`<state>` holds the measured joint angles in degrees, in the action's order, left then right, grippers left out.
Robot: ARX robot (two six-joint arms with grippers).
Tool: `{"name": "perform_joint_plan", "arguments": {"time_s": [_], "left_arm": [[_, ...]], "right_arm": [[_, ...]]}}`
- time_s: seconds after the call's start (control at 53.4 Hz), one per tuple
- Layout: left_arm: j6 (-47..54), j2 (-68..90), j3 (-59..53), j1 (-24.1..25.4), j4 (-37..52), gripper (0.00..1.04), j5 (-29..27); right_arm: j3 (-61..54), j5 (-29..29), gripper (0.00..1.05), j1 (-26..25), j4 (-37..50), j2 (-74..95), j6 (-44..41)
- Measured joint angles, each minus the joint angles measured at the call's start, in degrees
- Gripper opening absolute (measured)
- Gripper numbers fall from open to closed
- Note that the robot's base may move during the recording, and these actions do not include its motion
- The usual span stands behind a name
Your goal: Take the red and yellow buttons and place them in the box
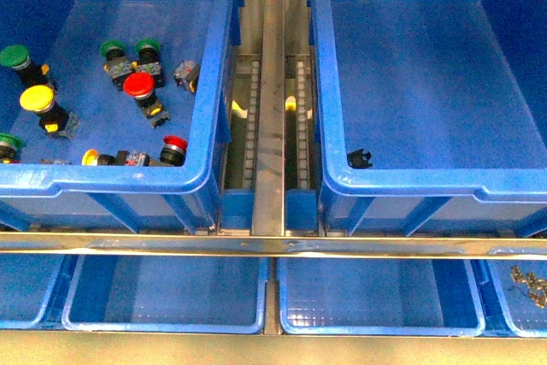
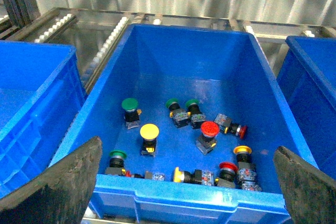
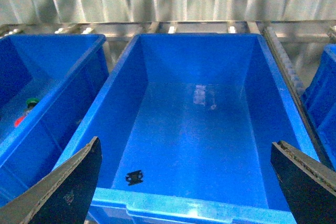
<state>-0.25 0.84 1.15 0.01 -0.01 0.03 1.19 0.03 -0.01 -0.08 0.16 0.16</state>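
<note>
Red and yellow buttons lie mixed with green ones in the left blue crate (image 1: 111,179). A yellow button (image 2: 149,131) and a red button (image 2: 210,128) stand cap-up mid-floor. Another red button (image 2: 227,167) and two more yellow ones (image 2: 242,150) (image 2: 177,174) sit by the near wall. In the front view I find the red cap (image 1: 139,85) and the yellow cap (image 1: 37,98). The box (image 1: 410,179) on the right holds only a small black piece (image 3: 134,177). My left gripper (image 2: 190,192) hangs open above the left crate's near rim. My right gripper (image 3: 186,190) hangs open above the box's near rim (image 3: 199,208).
Several green buttons (image 2: 129,105) share the left crate. A metal roller rail (image 1: 272,108) runs between the two crates. Shallow blue trays (image 1: 167,297) sit below the front bar, one holding metal parts (image 1: 530,284). A further crate (image 2: 31,98) stands beyond the left one.
</note>
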Motion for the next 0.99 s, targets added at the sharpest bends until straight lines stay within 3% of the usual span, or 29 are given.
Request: {"name": "perform_joint_plan", "arguments": {"time_s": [0.993], "left_arm": [[0.0,0.0,0.0,0.0,0.0,0.97,0.0]], "right_arm": [[0.0,0.0,0.98,0.0,0.0,0.0,0.0]]}}
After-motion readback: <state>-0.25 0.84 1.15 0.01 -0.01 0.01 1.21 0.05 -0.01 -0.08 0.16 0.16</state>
